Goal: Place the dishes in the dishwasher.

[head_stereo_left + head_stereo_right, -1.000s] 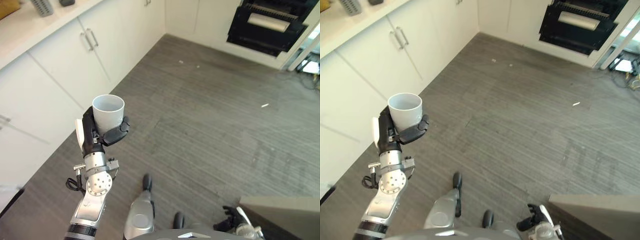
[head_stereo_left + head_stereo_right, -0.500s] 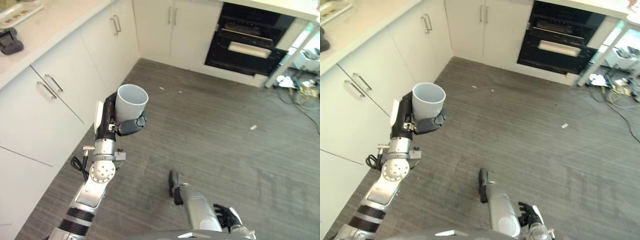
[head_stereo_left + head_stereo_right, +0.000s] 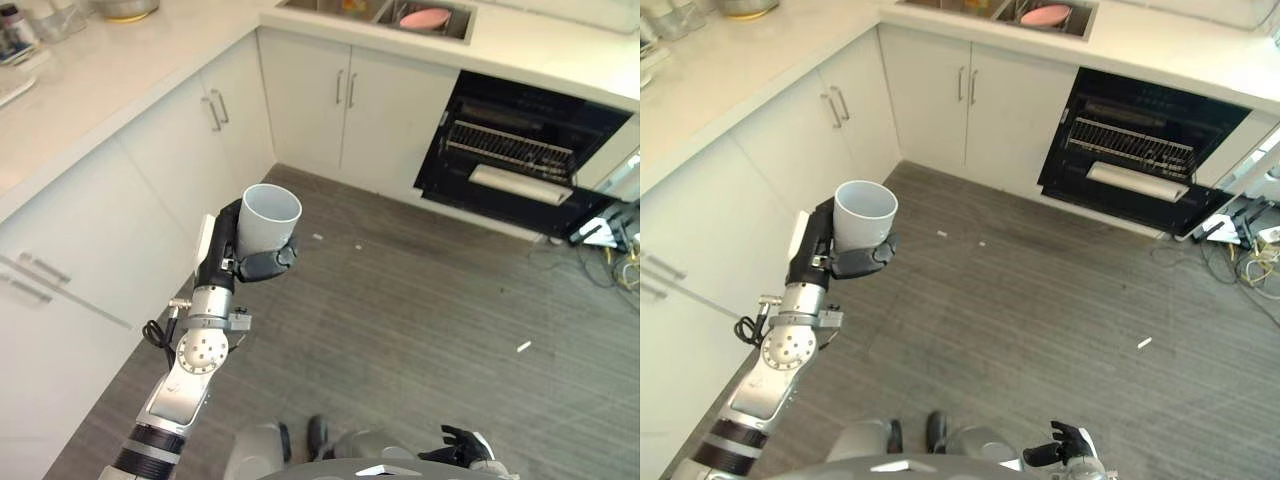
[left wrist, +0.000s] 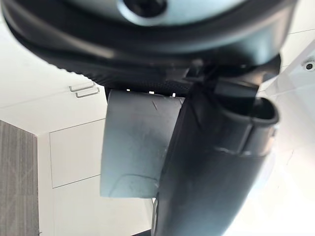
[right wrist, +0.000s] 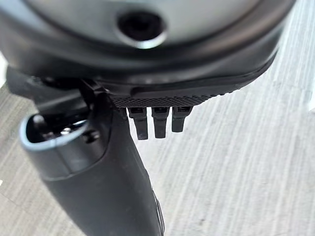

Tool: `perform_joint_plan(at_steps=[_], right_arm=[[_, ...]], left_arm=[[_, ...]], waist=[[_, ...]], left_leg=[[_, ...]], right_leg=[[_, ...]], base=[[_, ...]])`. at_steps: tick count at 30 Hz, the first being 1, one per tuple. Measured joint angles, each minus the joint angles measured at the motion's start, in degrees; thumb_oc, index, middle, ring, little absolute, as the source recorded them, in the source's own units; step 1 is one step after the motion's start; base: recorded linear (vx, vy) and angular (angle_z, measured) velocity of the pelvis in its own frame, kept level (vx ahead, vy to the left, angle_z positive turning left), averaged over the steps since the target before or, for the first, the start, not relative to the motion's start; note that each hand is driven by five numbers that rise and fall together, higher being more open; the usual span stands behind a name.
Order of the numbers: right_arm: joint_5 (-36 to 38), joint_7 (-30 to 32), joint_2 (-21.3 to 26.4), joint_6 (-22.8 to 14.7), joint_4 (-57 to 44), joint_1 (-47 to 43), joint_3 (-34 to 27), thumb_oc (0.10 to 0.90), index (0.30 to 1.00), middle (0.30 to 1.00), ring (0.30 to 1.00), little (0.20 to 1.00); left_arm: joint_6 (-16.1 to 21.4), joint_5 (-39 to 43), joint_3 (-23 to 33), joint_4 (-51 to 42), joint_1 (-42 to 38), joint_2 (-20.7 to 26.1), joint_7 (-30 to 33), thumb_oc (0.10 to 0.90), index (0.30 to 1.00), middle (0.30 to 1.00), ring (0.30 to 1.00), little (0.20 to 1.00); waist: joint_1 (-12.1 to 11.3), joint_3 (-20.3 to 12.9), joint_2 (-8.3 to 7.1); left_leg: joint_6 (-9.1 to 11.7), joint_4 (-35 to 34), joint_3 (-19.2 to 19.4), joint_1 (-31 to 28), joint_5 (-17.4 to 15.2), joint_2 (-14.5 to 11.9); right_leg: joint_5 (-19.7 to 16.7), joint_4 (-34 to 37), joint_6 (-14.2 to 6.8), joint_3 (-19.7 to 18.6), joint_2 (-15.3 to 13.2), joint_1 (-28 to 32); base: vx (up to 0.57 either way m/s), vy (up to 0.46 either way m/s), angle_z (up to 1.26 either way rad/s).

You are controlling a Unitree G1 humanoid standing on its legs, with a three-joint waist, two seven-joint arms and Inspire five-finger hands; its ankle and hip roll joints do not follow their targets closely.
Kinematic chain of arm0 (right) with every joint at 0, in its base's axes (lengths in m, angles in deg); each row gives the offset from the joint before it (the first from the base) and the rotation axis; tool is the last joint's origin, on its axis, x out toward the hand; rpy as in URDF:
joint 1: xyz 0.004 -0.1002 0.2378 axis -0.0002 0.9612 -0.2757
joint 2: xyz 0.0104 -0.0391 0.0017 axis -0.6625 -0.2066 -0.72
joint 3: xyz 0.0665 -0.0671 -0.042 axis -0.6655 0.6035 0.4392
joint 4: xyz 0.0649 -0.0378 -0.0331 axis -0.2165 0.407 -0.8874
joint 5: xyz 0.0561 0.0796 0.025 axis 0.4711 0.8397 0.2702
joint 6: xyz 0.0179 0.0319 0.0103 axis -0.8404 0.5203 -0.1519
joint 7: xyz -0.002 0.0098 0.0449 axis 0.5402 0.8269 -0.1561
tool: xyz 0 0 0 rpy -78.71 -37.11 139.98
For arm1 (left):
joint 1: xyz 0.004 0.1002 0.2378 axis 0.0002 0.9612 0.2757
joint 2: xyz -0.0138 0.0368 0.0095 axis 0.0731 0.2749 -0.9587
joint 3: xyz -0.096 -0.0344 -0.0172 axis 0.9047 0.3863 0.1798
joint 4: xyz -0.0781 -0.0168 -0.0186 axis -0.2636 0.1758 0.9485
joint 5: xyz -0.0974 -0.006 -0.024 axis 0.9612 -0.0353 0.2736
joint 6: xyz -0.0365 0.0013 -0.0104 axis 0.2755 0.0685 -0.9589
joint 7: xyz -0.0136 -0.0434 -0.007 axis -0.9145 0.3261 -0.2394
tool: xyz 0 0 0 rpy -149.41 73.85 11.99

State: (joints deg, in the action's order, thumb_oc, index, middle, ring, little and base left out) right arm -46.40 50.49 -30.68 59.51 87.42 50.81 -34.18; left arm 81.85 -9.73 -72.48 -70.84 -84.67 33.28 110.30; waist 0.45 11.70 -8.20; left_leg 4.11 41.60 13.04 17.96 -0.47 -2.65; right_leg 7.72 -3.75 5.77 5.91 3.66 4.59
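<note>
Nearest to us, low at the bottom edge of the head view, our right hand (image 3: 462, 446) hangs above the grey wood-grain floor (image 3: 420, 300). In its own wrist view its fingers (image 5: 156, 122) hang relaxed and part-curled with nothing in them.

Further out on our left, we hold a white cup (image 3: 268, 219) upright, mouth up, raised over the floor. Our left hand (image 3: 243, 262) is wrapped around the cup's lower half, fingers on one side and thumb curled across the other; the left wrist view shows the cup's pale wall pressed against the palm with the thumb (image 4: 211, 172) lying along it. The cup is in front of the white lower cabinets (image 3: 150, 190) and is not touching them.

Beyond the cup, the cabinet run turns a corner under a pale countertop (image 3: 110, 70). Past the corner, the dishwasher (image 3: 525, 160) stands open, a dark cavity with a wire rack visible inside. A small white scrap (image 3: 523, 347) lies on the floor before it.

Farthest away, a sink (image 3: 400, 14) is set in the countertop, with a pink dish (image 3: 424, 17) resting in it.
</note>
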Motion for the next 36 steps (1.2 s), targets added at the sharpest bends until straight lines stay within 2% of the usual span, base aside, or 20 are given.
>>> perform_joint_plan(at_steps=[3, 5, 7, 9, 10, 11, 14, 15, 17, 18, 19, 20, 21, 22, 24, 25, 26, 28, 31, 36], right_arm=[[0.9, -0.1, 2.4, -0.1, -1.3, -1.7, 2.3, 0.8, 0.9, 0.9, 0.9, 0.9], [0.8, -0.2, 2.8, -0.1, -1.6, -1.6, 3.8, 0.8, 0.9, 0.9, 0.9, 0.9], [0.6, -0.1, 2.8, -0.1, -0.2, -2.2, 3.5, 0.8, 0.9, 0.9, 0.9, 0.9], [-0.4, -0.1, 1.5, -0.5, 0.2, -1.9, 3.3, 0.8, 0.9, 0.9, 0.9, 0.9], [-0.4, -0.1, 0.0, -1.4, 0.1, -2.0, 2.7, 0.8, 0.9, 0.9, 0.9, 0.9], [-0.4, 0.0, -0.3, -2.5, -0.2, -1.5, 1.8, 0.8, 0.9, 0.9, 0.9, 0.9], [-0.1, -0.2, -0.9, -2.2, 0.7, -1.2, -0.5, 0.8, 0.9, 0.9, 0.9, 0.9], [0.6, -0.2, -2.3, -2.1, 1.3, -0.6, -0.6, 0.8, 0.9, 0.9, 0.9, 0.9], [2.5, -0.6, -5.4, -1.6, 1.4, 1.9, -0.4, 0.8, 0.9, 0.9, 0.9, 0.9], [2.0, -0.3, -4.1, -1.0, 0.9, 3.4, 1.3, 0.8, 0.9, 0.9, 0.9, 0.9], [1.5, -0.3, -0.6, -1.0, 0.4, 4.4, 3.2, 0.8, 0.9, 0.9, 0.9, 0.9], [0.7, -0.1, 0.1, -0.8, 0.2, 4.8, 2.5, 0.8, 0.9, 0.9, 0.9, 0.9], [0.6, -0.1, 0.4, -0.5, -0.5, 4.6, 2.3, 0.8, 0.9, 0.9, 0.9, 0.9], [0.0, -0.1, 0.6, 0.3, -0.8, 4.1, 2.1, 0.8, 0.9, 0.9, 0.9, 0.9], [-0.4, -0.4, -1.0, 0.6, -0.6, 3.3, 3.1, 0.8, 0.9, 0.9, 0.9, 0.9], [-0.4, -0.4, -1.0, 0.6, -0.6, 3.3, 3.1, 0.8, 0.9, 0.9, 0.9, 0.9], [-0.8, -0.5, -3.6, 0.9, -0.7, 4.4, 5.1, 0.8, 0.9, 0.9, 0.9, 0.9], [-2.1, -0.3, -2.5, 0.6, 0.3, 6.3, 5.1, 0.8, 0.9, 0.9, 0.9, 0.9], [-2.0, -0.1, 0.2, 0.6, 1.5, 5.3, 4.5, 0.8, 0.9, 0.9, 0.9, 0.9], [-1.3, 0.0, 0.2, 0.0, 1.5, 4.8, 2.1, 0.8, 0.9, 0.9, 0.9, 0.9]], left_arm=[[0.6, 0.9, 0.7, 1.6, 0.8, -1.0, 0.3, 0.4, 0.3, 0.3, 0.3, 0.3], [0.5, 0.8, 0.3, 3.1, 1.8, -0.8, -0.1, 0.4, 0.3, 0.3, 0.3, 0.3], [0.5, 0.6, 0.1, 2.4, 2.9, -1.1, -0.1, 0.4, 0.3, 0.3, 0.3, 0.3], [-0.3, 0.7, 0.3, 2.0, 4.4, -0.1, 0.1, 0.4, 0.3, 0.3, 0.3, 0.3], [-1.3, 0.7, 0.4, 2.1, 4.0, 1.4, 0.0, 0.4, 0.3, 0.3, 0.3, 0.3], [-1.8, 0.7, -0.1, 2.0, 3.2, 2.5, -0.6, 0.4, 0.3, 0.3, 0.3, 0.3], [-1.9, 0.6, -1.3, 2.1, -1.8, 2.8, -1.4, 0.4, 0.3, 0.3, 0.3, 0.3], [-1.9, 0.6, -1.2, 2.1, -3.8, 3.2, -1.6, 0.4, 0.3, 0.3, 0.3, 0.3], [-1.4, 0.4, -2.1, 0.9, -5.7, 4.7, -1.8, 0.4, 0.3, 0.3, 0.3, 0.3], [-1.0, 0.0, -2.4, -0.7, -4.4, 4.4, -1.7, 0.4, 0.3, 0.3, 0.3, 0.3], [-0.6, -0.1, -2.6, -2.0, -4.0, 4.0, -1.6, 0.4, 0.3, 0.3, 0.3, 0.3], [0.6, -0.5, -3.0, -1.0, -4.8, 5.0, -1.5, 0.4, 0.3, 0.3, 0.3, 0.3], [0.2, -0.6, -2.6, -0.6, -6.0, 4.8, -1.7, 0.4, 0.3, 0.3, 0.3, 0.3], [0.1, -0.6, -1.6, -0.5, -7.0, 2.6, -1.2, 0.4, 0.3, 0.3, 0.3, 0.3], [0.1, -0.7, -1.6, 1.3, -6.9, 3.1, -1.5, 0.4, 0.3, 0.3, 0.3, 0.3], [0.1, -0.7, -1.6, 1.3, -6.9, 3.1, -1.5, 0.4, 0.3, 0.3, 0.3, 0.3], [-0.5, -0.7, -0.5, 2.9, -4.0, 4.2, -1.5, 0.4, 0.3, 0.3, 0.3, 0.3], [-0.9, -1.0, 0.0, 3.2, -0.5, 1.1, -1.6, 0.4, 0.3, 0.3, 0.3, 0.3], [-1.1, -1.6, 0.1, 3.2, 1.5, 0.5, -1.4, 0.4, 0.3, 0.3, 0.3, 0.3], [-1.5, -1.7, 0.5, 2.4, 2.4, 0.9, -1.4, 0.4, 0.3, 0.3, 0.3, 0.3]], waist=[[-1.7, 0.3, 3.72], [-1.9, -1.4, 4.25], [-4.3, -1.6, 5.14], [-5.7, -2.1, 1.9], [-4.7, -2.1, -0.01], [-3.8, -2.1, 0.06], [-1.1, -1.3, 2.84], [-0.6, -1.2, 2.64], [0.3, 0.2, 2.11], [0.0, 0.0, 3.34], [-0.2, -0.2, 7.44], [0.5, -0.6, 7.5], [2.2, -1.0, 5.76], [3.6, 0.0, 7.24], [1.8, 0.7, 6.28], [1.8, 0.7, 6.28], [0.1, -0.2, 1.38], [-0.3, -1.4, 3.06], [-0.9, -1.6, 6.8], [-0.7, -4.2, 6.85]], left_leg=[[-2.9, -31.7, -3.0, 0.3, 3.2, 0.9], [-5.0, -47.8, -9.8, -0.1, 6.7, 5.1], [-4.5, -47.7, -19.1, 1.3, 8.0, 7.2], [-5.0, -46.4, -19.3, -2.8, 20.0, 8.4], [-6.8, -45.3, -18.2, -4.0, 18.3, 9.1], [-8.2, -45.5, -17.6, -5.7, 16.3, 8.5], [-11.5, -45.3, -16.3, -11.2, 13.2, 5.0], [-11.0, -41.3, -15.8, -11.7, 11.1, 4.0], [-8.8, -21.6, -10.3, -6.2, 2.5, 2.4], [-11.4, -33.6, -9.2, -11.1, 3.2, 2.7], [-16.1, -39.8, -9.0, -14.7, 4.6, 0.3], [-7.1, -42.7, -8.3, -18.3, 2.5, 1.2], [-8.2, -43.4, -8.3, -19.8, 1.7, 3.0], [-9.0, -45.3, -7.3, -21.4, 0.9, 2.7], [-3.8, -43.3, -5.3, -23.6, -0.2, 2.8], [-3.8, -43.3, -5.3, -23.6, -0.2, 2.8], [-0.6, -35.5, -4.1, -23.3, -2.9, 5.3], [-0.4, -34.1, -5.9, -17.8, -5.7, -0.1], [-1.3, -41.6, -5.8, -14.0, 5.6, -4.6], [-0.7, -45.2, -5.5, -17.9, 6.0, -1.9]], right_leg=[[0.6, 4.3, 1.6, -6.1, 2.5, 8.7], [2.3, 6.0, -1.2, -10.7, 2.1, 14.1], [4.1, 5.2, -4.4, -18.6, 1.5, 19.1], [5.7, 0.7, -8.6, -24.4, -2.0, 22.6], [5.6, -6.2, -11.9, -24.4, -2.8, 20.1], [8.6, -8.5, -11.0, -21.3, -3.7, 17.8], [9.0, -13.8, -12.5, -15.8, -5.8, 8.6], [6.0, -18.9, -14.1, -16.0, -5.8, 2.9], [-13.0, -31.5, -16.8, -14.3, -4.3, -4.8], [-16.4, -38.0, -19.7, -9.8, -5.7, -7.4], [-10.4, -42.5, -18.9, -2.3, -6.3, -9.5], [-6.4, -43.2, -18.1, 2.7, -10.2, -11.6], [-1.9, -39.9, -17.1, 2.1, -10.7, -13.5], [3.8, -32.6, -13.8, 3.9, -7.5, -17.6], [-1.0, -17.9, -7.9, 10.3, -5.8, -17.4], [-1.0, -17.9, -7.9, 10.3, -5.8, -17.4], [-7.8, -7.8, 1.2, 14.5, -7.8, -13.3], [-6.4, -2.6, -1.3, 13.3, -6.1, -7.6], [-5.1, 0.1, -2.7, 12.4, -3.3, -3.6], [-2.1, 0.8, -7.0, 10.7, -5.4, -0.2]], base=[[0.55, 0.173, -0.83], [0.56, 0.129, -0.76], [0.43, 0.229, -1.3], [0.32, 0.288, -1.36], [0.26, 0.284, -0.87], [0.26, 0.292, -0.53], [0.19, 0.277, -0.65], [0.18, 0.376, -1.05], [0.25, 0.482, -0.99], [0.21, 0.381, -1.28], [0.13, 0.179, -1.31], [0.23, 0.267, -0.77], [0.18, 0.204, -0.39], [0.1, 0.123, -0.32], [0.01, 0.013, -0.53], [0.02, -0.011, -0.78], [0.06, -0.003, -0.58], [0.08, -0.008, -0.34], [0.06, -0.01, -0.29], [0.01, -0.023, 0.04]])
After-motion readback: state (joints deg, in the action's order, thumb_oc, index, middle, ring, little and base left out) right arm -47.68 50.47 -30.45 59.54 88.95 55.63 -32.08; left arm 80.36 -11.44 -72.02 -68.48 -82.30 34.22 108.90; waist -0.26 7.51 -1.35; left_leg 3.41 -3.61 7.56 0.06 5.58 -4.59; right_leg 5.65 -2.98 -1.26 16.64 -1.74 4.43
